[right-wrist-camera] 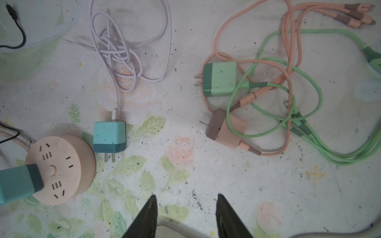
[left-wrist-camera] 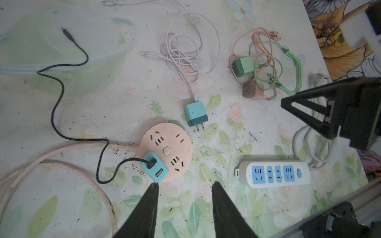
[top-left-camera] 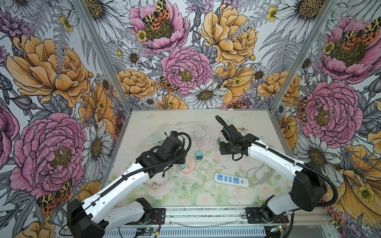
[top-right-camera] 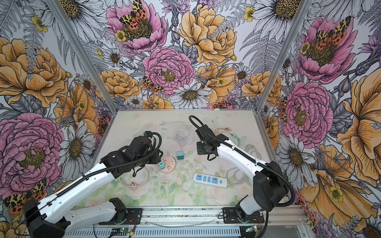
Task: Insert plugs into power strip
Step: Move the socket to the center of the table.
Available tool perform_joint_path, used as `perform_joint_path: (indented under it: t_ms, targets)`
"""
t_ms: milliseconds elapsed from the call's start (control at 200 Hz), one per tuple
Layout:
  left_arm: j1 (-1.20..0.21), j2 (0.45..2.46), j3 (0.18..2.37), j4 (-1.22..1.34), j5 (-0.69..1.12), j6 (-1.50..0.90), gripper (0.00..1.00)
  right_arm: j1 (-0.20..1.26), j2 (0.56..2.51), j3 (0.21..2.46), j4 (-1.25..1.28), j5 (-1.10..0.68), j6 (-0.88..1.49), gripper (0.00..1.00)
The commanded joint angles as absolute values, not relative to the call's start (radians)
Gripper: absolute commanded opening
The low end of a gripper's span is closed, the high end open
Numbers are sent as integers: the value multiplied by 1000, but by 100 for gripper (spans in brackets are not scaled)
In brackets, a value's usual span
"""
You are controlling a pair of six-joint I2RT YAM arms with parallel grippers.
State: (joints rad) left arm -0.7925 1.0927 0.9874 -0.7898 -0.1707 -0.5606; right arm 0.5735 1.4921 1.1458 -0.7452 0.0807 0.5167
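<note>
The left tool (left-wrist-camera: 183,184) is hovering spread and empty at the near edge of the round pink power strip (left-wrist-camera: 171,142), where one teal plug (left-wrist-camera: 155,169) is already sitting in a socket. The right tool (right-wrist-camera: 185,197) is hanging equally spread and empty over the far right of the bench (right-wrist-camera: 206,177), near the green plug (right-wrist-camera: 220,79) and pink-brown plug (right-wrist-camera: 224,128) lying among tangled cables (right-wrist-camera: 319,31). The second teal plug (left-wrist-camera: 195,113) is lying just beyond the strip, and these cubes are likely handling as light, hard and smooth, so pinching two flat opposite faces, clear of prongs and cable, is looking safest.
</note>
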Motion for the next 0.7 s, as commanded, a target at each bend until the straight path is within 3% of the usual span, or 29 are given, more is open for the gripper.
perform_joint_path:
  t_ms: [0,370,696]
  targets:
    - [-881,1191,1040,-798,-257,-637,39,531,1452,1115,-678,41,550,48]
    - [-995,1671,1258,-782,-303,-675,33,439,1386,1009,-631,-19,547,48]
    - [-961,1810,1263,-719,-283,-683,27,392,1354,963,-625,-36,524,48]
